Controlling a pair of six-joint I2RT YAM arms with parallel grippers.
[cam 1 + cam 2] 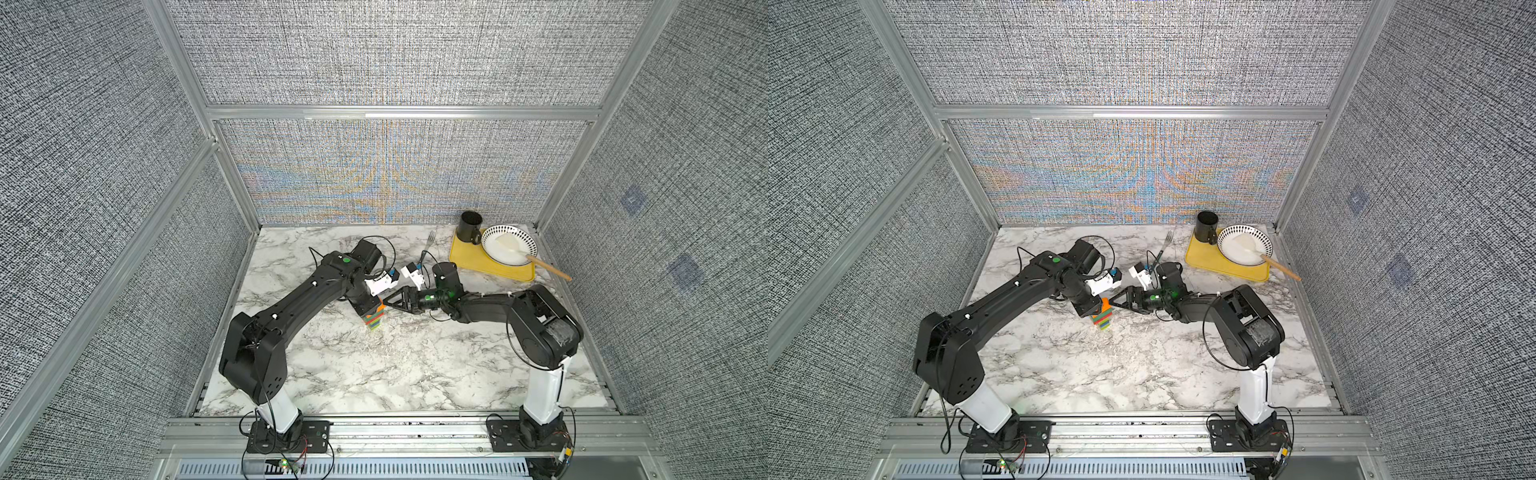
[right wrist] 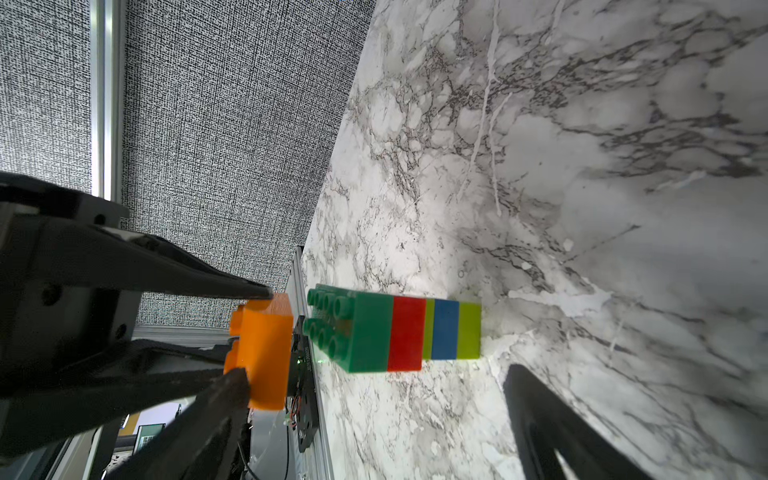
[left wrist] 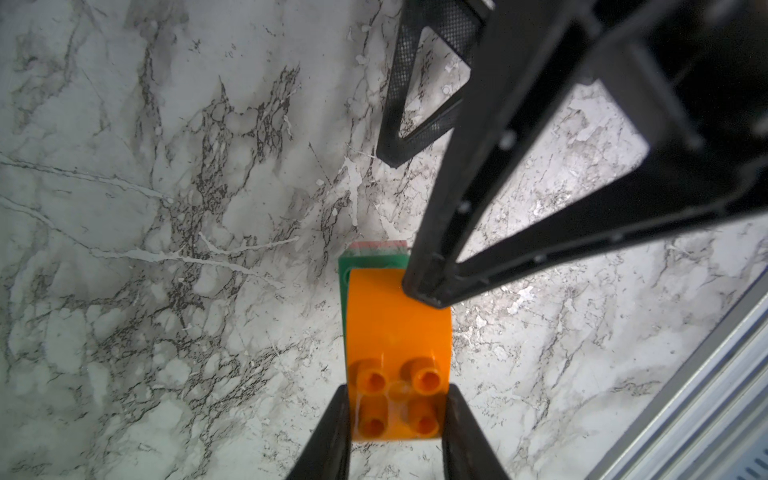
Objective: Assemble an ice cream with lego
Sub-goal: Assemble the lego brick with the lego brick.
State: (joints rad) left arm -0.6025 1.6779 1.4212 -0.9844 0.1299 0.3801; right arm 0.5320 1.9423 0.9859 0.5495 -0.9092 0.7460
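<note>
So mid-table on the white-and-grey marble tabletop (image 1: 374,374) stands the half-built ice cream stack of plastic bricks (image 2: 395,332). It's upright with its long axis straight up: lime base on the marble, then blue, lime, red, and the wide dark green brick on top, studs pointing up. Right above it the left gripper (image 3: 397,399) is pinching the orange rounded brick (image 3: 399,324) by its sides, studs up too. The right wrist view shows a small gap between orange and green, so it isn't seated. The right gripper (image 1: 390,300) comes in from the other side with its fingers spread wide and one fingertip right at the orange brick's edge; can't tell if it touches. Further back a metal fork (image 1: 430,243) lies on the marble. In the far corner a flat yellow tray (image 1: 465,257) carries a black cylindrical cup (image 1: 469,228), its inside too dark to read. The tray also carries a white bowl with a black-patterned rim (image 1: 511,227), and a white spatula with a wooden handle (image 1: 509,244) rests in the bowl.
</note>
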